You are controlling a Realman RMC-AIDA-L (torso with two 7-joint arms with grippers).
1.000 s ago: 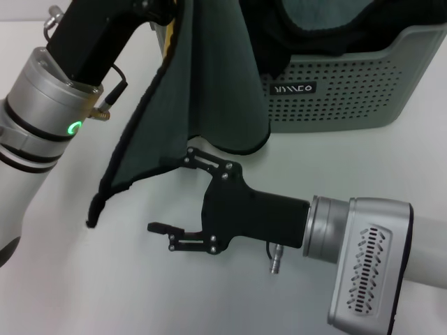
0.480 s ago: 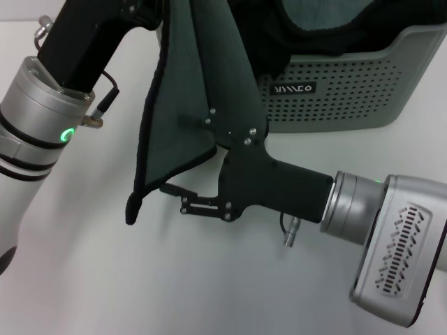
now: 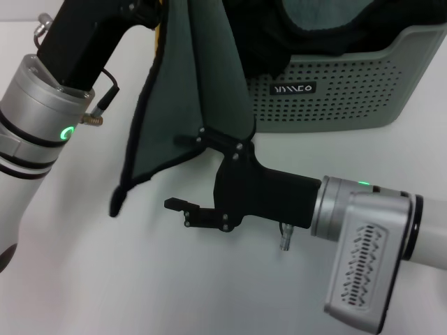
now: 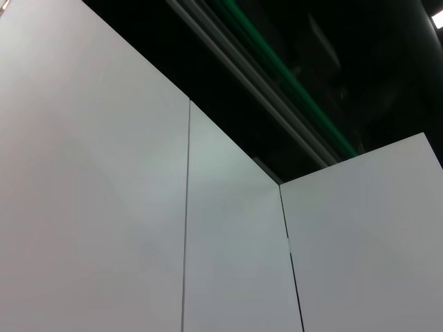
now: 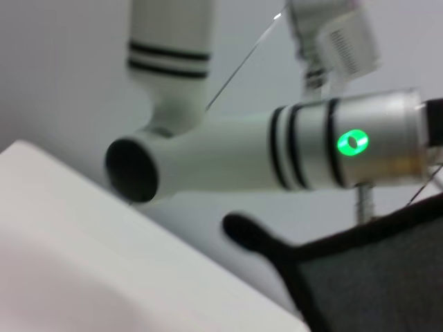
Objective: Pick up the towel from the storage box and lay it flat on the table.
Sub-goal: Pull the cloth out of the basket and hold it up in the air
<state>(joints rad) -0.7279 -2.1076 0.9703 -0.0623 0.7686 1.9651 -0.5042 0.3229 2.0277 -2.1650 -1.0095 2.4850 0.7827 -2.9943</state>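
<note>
The left gripper holds the soft, black-edged towel hanging; its fingers are hidden. The right gripper is wide open beside the lower edge.

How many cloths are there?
2: the towel hangs from the left gripper beside the storage box; a black cloth lies in the box. More may be hidden underneath.

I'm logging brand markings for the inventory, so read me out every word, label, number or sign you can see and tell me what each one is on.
Small black logo label on the front wall of the storage box: pale stylised characters, too stylised and small to read as a definite word.
Green ring light on the left arm's wrist: a lit indicator, no text.
No readable text on the towel, the right hand or the table.
</note>
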